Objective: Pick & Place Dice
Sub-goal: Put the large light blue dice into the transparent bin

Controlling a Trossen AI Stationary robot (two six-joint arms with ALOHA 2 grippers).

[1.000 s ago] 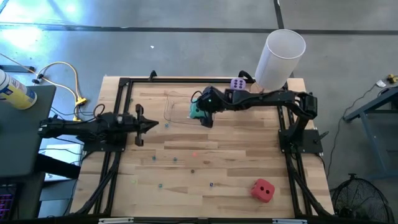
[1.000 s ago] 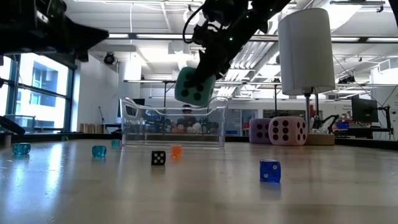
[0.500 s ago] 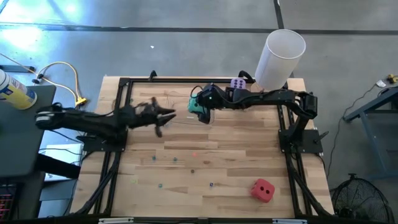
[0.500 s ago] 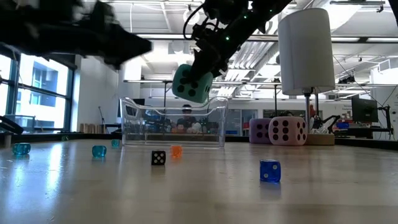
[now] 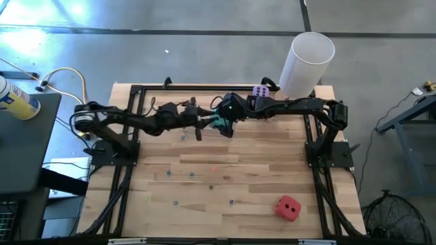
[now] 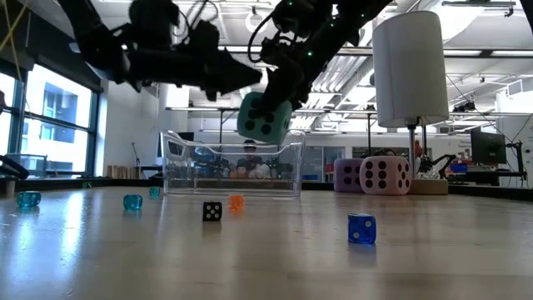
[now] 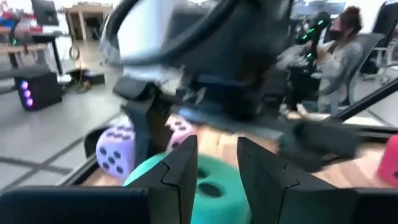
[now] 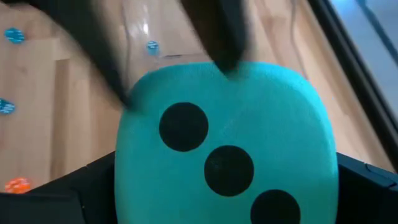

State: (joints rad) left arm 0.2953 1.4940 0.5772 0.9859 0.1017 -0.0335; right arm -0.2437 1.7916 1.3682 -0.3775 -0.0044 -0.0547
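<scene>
Right end effector [image 6: 279, 79] grips teal-green die [image 6: 265, 117] above clear tray [image 6: 233, 162]; left end effector [image 5: 202, 122], narrowly parted, just beside die.

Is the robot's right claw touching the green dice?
Touching. In the right wrist view the teal-green die sits clamped between the right gripper's dark fingers, and the low view shows it hanging in the air from that gripper above the clear box.

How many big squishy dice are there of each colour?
Teal die: 1
Purple die: 1
Pink die: 1
Red die: 1
Total: 4
</scene>
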